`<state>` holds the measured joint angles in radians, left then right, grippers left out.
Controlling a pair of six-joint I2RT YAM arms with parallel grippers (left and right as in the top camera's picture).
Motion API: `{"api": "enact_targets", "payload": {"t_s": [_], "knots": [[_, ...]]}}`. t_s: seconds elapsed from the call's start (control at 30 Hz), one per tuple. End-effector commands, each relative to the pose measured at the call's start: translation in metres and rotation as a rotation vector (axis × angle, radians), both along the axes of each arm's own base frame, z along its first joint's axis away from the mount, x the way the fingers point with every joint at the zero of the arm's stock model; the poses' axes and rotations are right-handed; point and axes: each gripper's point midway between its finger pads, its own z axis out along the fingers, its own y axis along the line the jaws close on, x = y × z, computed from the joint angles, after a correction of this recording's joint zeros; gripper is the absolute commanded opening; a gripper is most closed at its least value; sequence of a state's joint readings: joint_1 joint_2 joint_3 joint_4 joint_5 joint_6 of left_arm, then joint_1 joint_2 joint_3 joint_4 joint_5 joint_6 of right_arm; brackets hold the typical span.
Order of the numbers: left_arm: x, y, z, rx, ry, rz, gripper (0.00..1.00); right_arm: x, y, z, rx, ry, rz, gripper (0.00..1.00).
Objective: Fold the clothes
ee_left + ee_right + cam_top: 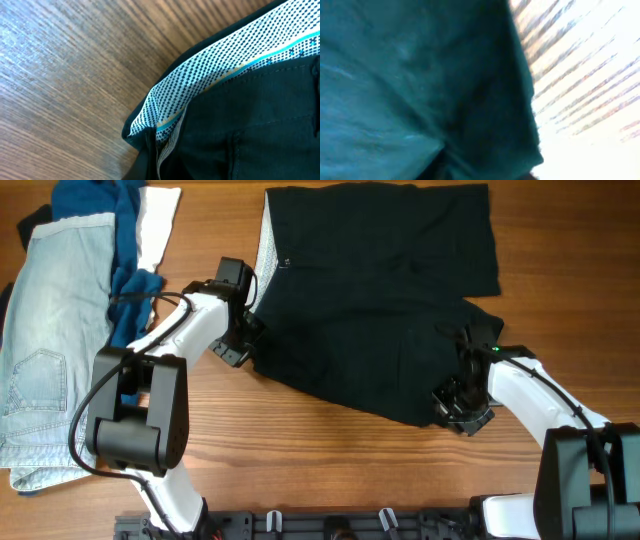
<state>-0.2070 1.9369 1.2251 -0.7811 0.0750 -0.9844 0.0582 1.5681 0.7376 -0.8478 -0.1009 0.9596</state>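
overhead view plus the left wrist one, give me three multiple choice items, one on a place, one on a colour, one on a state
1. Where do the light-blue jeans lie on the table?
A. at the robot's left edge
B. in the middle
C. at the robot's right edge

2. What does the waistband lining of the black shorts look like?
A. plain red
B. white with dark dots and a teal stripe
C. yellow checks

3. How do the black shorts lie?
A. rolled into a ball
B. lifted clear of the table
C. spread out flat

Answers:
1 A: the overhead view shows them at the far left.
2 B: the left wrist view shows the lining close up.
3 C: in the overhead view they lie open on the wood.
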Motion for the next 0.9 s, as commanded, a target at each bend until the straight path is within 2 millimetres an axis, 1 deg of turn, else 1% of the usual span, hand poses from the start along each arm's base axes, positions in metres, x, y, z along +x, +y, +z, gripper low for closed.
{"api": "enact_targets", "payload": {"t_s": [0.0, 0.07, 0.1, 0.13, 0.17, 0.2, 0.23, 0.27, 0.3, 0.33, 0.37, 0.43, 0.47, 0.53, 0.57, 0.6, 0.67, 0.7, 0.77, 0.8, 0.83, 0.87], "knots": [[-0.011, 0.006, 0.004, 0.027, 0.022, -0.037, 0.04, 0.0, -0.03, -0.007, -0.129, 0.004, -0.011, 0.04], [-0.014, 0.008, 0.008, 0.033, 0.021, -0.126, 0.04, 0.019, -0.035, 0.0, -0.089, -0.058, 0.066, 0.04], [-0.013, 0.011, 0.013, 0.029, 0.01, -0.126, 0.04, 0.032, -0.036, 0.006, -0.056, -0.099, 0.11, 0.04], [-0.01, 0.014, 0.023, 0.022, -0.016, -0.122, 0.04, 0.048, -0.04, 0.017, -0.025, -0.148, 0.14, 0.04], [-0.007, 0.015, 0.036, 0.008, -0.055, -0.136, 0.04, 0.067, -0.045, 0.033, 0.011, -0.211, 0.161, 0.04], [-0.003, 0.016, 0.053, -0.007, -0.108, -0.153, 0.04, 0.085, -0.05, 0.051, 0.041, -0.278, 0.174, 0.04], [-0.001, 0.017, 0.07, -0.009, -0.157, -0.174, 0.04, 0.098, -0.054, 0.067, 0.059, -0.327, 0.182, 0.04], [-0.001, 0.017, 0.091, -0.007, -0.215, -0.206, 0.04, 0.117, -0.061, 0.091, 0.071, -0.402, 0.192, 0.04], [-0.003, 0.017, 0.11, -0.007, -0.267, -0.221, 0.04, 0.132, -0.065, 0.114, 0.079, -0.461, 0.206, 0.04], [-0.006, 0.016, 0.124, -0.01, -0.301, -0.224, 0.04, 0.141, -0.069, 0.133, 0.073, -0.5, 0.216, 0.04], [-0.009, 0.014, 0.142, -0.013, -0.35, -0.23, 0.04, 0.153, -0.071, 0.158, 0.058, -0.552, 0.253, 0.04], [-0.014, 0.01, 0.161, -0.018, -0.403, -0.243, 0.04, 0.162, -0.073, 0.187, 0.034, -0.604, 0.288, 0.04], [-0.019, 0.006, 0.171, -0.023, -0.43, -0.256, 0.04, 0.165, -0.074, 0.206, 0.019, -0.633, 0.309, 0.04], [-0.026, -0.001, 0.179, -0.03, -0.446, -0.281, 0.04, 0.162, -0.074, 0.231, -0.005, -0.665, 0.346, 0.04], [-0.031, -0.007, 0.182, -0.034, -0.449, -0.3, 0.04, 0.156, -0.073, 0.244, -0.013, -0.675, 0.37, 0.04], [-0.039, -0.016, 0.184, -0.041, -0.443, -0.331, 0.04, 0.144, -0.07, 0.255, -0.018, -0.676, 0.391, 0.04], [-0.051, -0.028, 0.182, -0.05, -0.414, -0.371, 0.04, 0.123, -0.069, 0.267, -0.049, -0.671, 0.401, 0.04], [-0.062, -0.035, 0.178, -0.054, -0.378, -0.385, 0.04, 0.112, -0.071, 0.276, -0.084, -0.677, 0.41, 0.04], [-0.077, -0.041, 0.173, -0.045, -0.327, -0.407, 0.04, 0.092, -0.076, 0.287, -0.151, -0.671, 0.402, 0.04], [-0.085, -0.042, 0.171, -0.03, -0.304, -0.416, 0.04, 0.083, -0.076, 0.292, -0.164, -0.672, 0.402, 0.04], [-0.092, -0.039, 0.169, -0.002, -0.278, -0.405, 0.04, 0.075, -0.074, 0.296, -0.17, -0.675, 0.41, 0.04], [-0.102, -0.031, 0.169, 0.04, -0.248, -0.356, 0.04, 0.07, -0.073, 0.298, -0.173, -0.675, 0.423, 0.04]]}}
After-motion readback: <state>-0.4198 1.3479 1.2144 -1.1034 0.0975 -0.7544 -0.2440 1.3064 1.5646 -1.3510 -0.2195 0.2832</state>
